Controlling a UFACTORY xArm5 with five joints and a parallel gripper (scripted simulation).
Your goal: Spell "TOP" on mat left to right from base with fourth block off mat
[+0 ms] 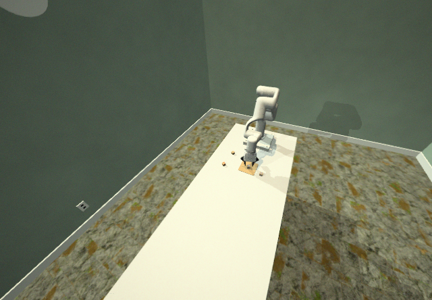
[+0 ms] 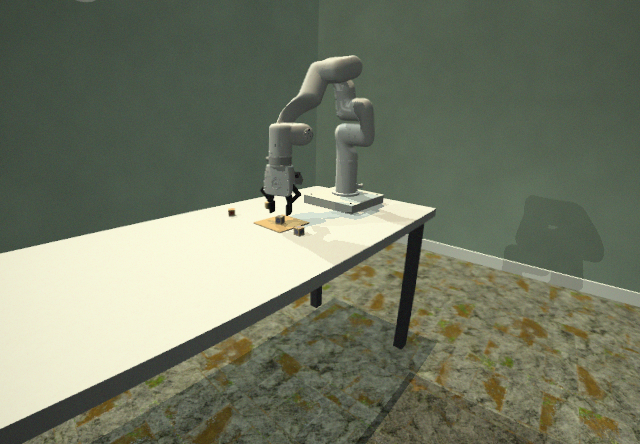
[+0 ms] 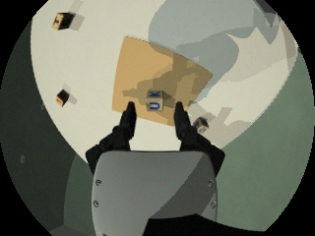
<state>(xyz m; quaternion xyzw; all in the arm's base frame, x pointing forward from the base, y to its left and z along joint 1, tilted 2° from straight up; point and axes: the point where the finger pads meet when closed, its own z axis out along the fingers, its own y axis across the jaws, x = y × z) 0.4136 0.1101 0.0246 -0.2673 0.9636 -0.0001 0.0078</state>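
Over the tan mat [image 1: 244, 171] [image 2: 266, 223] [image 3: 133, 69], we have the xArm Gripper [image 1: 248, 164] [image 2: 279, 211] [image 3: 155, 108] pointing down, fingers apart and nothing between them. Beneath that gap sits the block showing U and K [image 1: 248, 166] [image 2: 279, 219] [image 3: 155, 100], alone on the mat, and the fingers look lined up to come down either side of it. Why there? Neither visible letter belongs to TOP, so my call is that it is either the spare, due off the mat, or a wanted block needing a roll; I can't tell which.

Out on the white table [image 1: 209, 237] [image 2: 155, 299] [image 3: 89, 59], the T-marked block [image 1: 233, 152] [image 2: 267, 205] [image 3: 63, 21] lies off the mat on the base side, partly behind a finger in the exterior view. Farther from the base, the red-lettered block [image 1: 223, 163] [image 2: 231, 212] [image 3: 62, 97] is off it too, its letter too small to trust. Just beside the opposite edge, look, the blue-lettered block [image 1: 260, 173] [image 2: 298, 231] [image 3: 201, 125] waits at an angle.

No row yet! That half-wide spread suits a block's width; an off-centre descent could clip the cube and twist it.
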